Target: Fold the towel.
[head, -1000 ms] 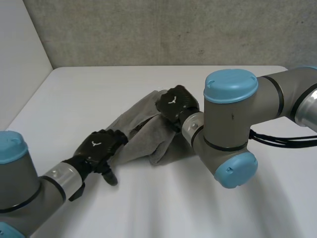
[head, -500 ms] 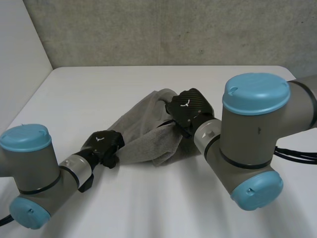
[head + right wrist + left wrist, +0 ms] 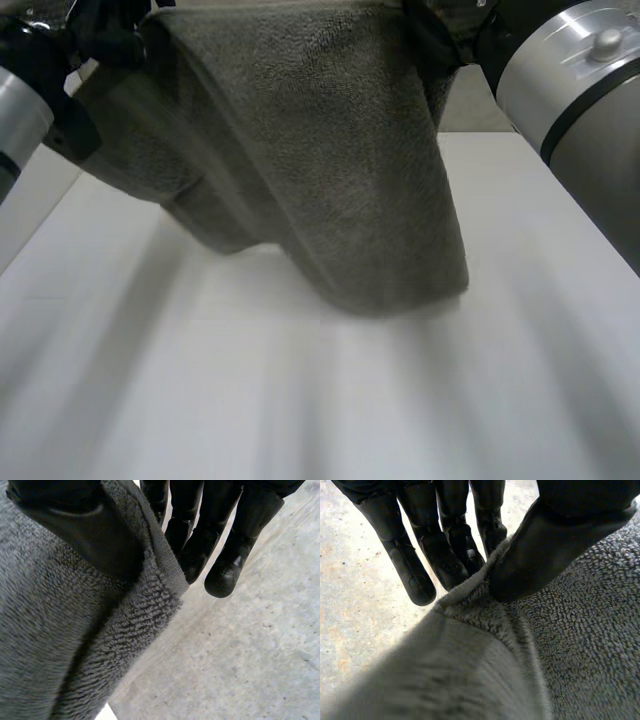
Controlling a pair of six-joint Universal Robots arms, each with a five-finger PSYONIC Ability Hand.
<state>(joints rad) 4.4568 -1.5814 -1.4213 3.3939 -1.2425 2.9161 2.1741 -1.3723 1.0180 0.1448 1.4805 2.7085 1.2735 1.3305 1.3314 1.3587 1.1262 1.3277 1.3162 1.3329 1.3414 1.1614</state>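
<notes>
We're holding the towel [image 3: 330, 150] up off the surface [image 3: 300, 410], with the left hand [image 3: 100, 35] at its 10 o'clock corner and the right hand [image 3: 432, 38] at its 1 o'clock corner. In the left wrist view the thumb [image 3: 545, 550] is pinching the hem against straight fingers [image 3: 440, 550]. The right wrist view is showing the same: thumb [image 3: 85, 530] clamping the hem against the fingers [image 3: 200, 540]. So we're reading both hands as grasping cloth. The top edge is running roughly 9 to 3 between the hands, and the body is hanging toward 6. It's draping unevenly: the longer lobe is reaching 5 o'clock, and a shorter, doubled-looking bunch is sitting at 8 o'clock. We can't tell whether the low hem is touching the surface or just clearing it. Neither hand is nearer, since each is already on its corner. What the next move depends on is that hanging hem under the hands. We're guessing it needs to land first, with the top edge then carried over it. Nothing is lying on the surface in the way, and the right forearm [image 3: 570, 80] is sitting at 2 o'clock, clear of the drape. We're flagging a risk that the bunched side lands creased.
</notes>
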